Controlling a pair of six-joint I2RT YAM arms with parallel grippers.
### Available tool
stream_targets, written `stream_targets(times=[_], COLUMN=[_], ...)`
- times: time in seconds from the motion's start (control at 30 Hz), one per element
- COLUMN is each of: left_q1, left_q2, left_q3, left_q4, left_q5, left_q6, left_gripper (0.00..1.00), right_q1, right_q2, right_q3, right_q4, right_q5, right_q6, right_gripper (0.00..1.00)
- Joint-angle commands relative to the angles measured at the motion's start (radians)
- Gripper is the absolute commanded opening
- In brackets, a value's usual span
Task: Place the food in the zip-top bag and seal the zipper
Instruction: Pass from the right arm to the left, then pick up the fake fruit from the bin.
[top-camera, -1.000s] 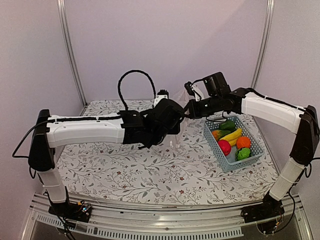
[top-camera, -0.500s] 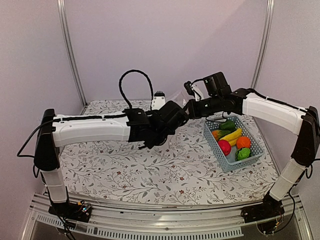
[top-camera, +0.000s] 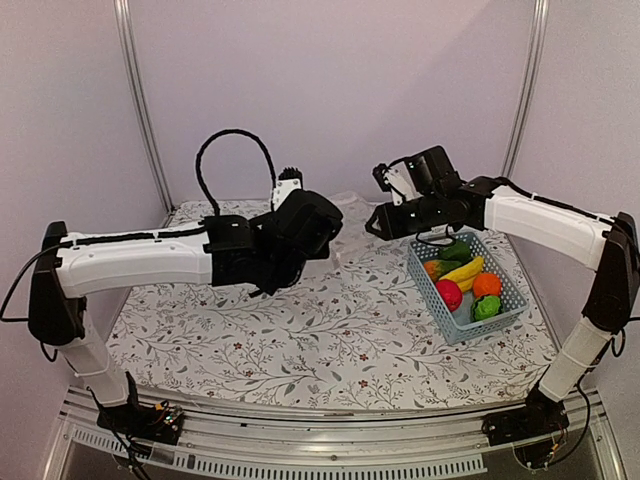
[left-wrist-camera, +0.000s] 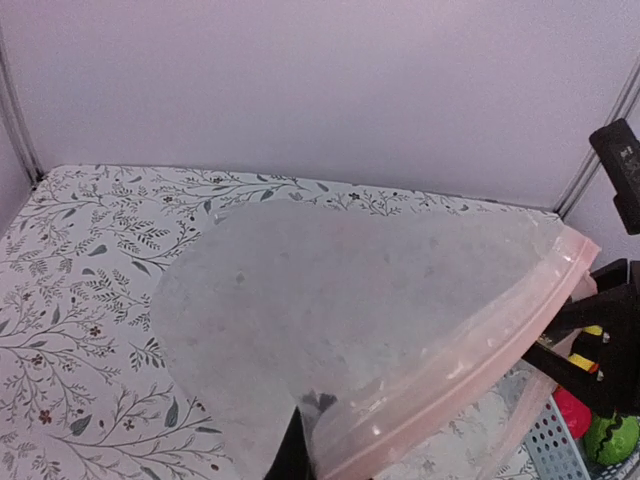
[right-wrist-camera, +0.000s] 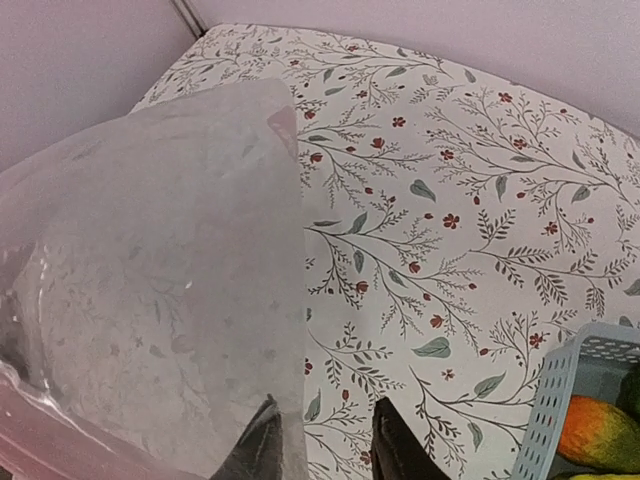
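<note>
The zip-top bag hangs between both arms' jaws.

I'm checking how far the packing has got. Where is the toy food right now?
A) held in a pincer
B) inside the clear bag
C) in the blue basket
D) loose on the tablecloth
C: the toy food all sits in the blue basket, and the clear bag shows nothing inside it.
</note>
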Motion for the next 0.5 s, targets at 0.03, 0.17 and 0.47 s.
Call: stream_targets(times=[0.03, 0.17, 0.47], left_q1=[0.070, 0.110, 0.117], left_q2=[-0.009, -0.007, -0.154], left_q3=[-0.008, 0.035, -0.101], left_q4=[0.011, -0.074, -0.096], left_q5=[0.078, 0.124, 0.112], left_q6=[0.037, 0.035, 0.116], left_gripper=[0.00, 0.00, 0.00], right_q1=[-0.038, -0.079, -0.280], right_q2=[-0.002, -0.045, -0.262], right_q3=[0.102, 0.165, -0.041], right_q4=[-0.041, -0.141, -0.235], right_q5=[-0.395, -0.681, -0.715], right_q6=[-0.237, -0.344, -0.514], right_gripper=[0.42, 0.61, 0.74])
